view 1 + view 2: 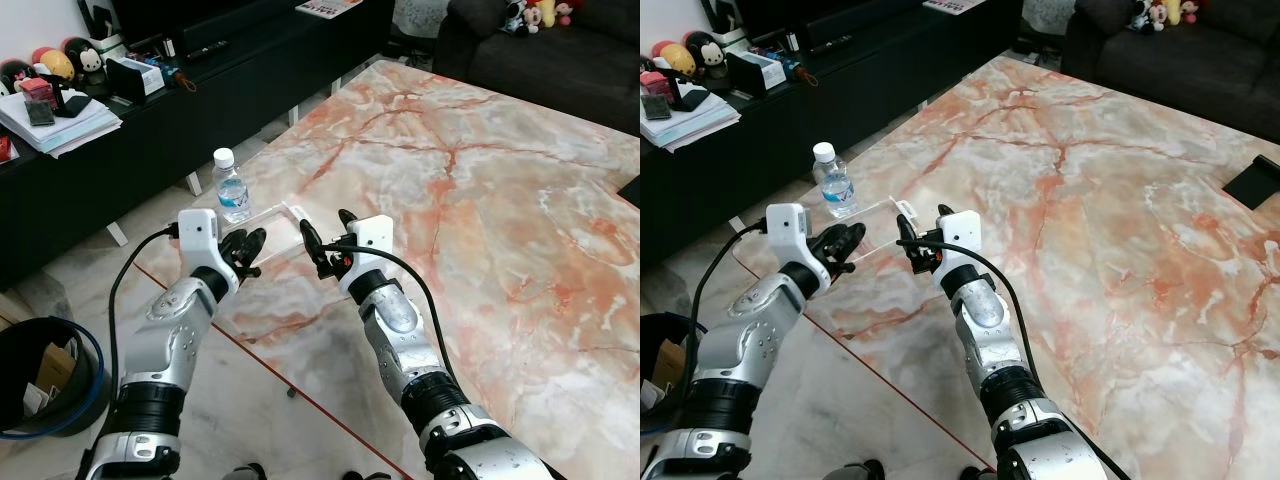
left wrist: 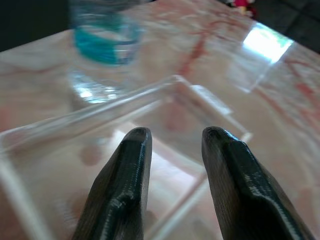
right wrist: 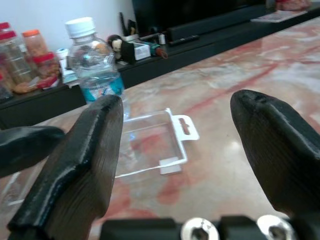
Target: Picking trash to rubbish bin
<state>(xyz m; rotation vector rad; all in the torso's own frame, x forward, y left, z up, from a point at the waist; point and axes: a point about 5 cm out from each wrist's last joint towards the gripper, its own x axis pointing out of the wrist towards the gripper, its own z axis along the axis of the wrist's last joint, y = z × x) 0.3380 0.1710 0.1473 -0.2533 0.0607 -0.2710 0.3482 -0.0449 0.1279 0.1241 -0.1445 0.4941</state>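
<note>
Left eye view: left gripper point(image 1: 245, 250) and right gripper point(image 1: 325, 245) hover over the marble table point(image 1: 480, 200) corner, either side of a clear plastic package point(image 1: 275, 228) lying flat. A water bottle point(image 1: 231, 186) stands upright just beyond it. The rubbish bin point(image 1: 50, 385) sits on the floor, at the robot's left.
Right eye view: same layout; package point(image 1: 872, 228) between both grippers.
Left wrist view: fingers point(image 2: 125, 185) slightly apart, holding nothing, above the package rim point(image 2: 100, 112).
Right wrist view: fingers point(image 3: 85, 165) spread wide, empty; package hang tab point(image 3: 184, 126) ahead.
Procedure: judged best to pinch a raised rim edge, since the flat, thin plastic may slide; avoid toppling the bottle.
</note>
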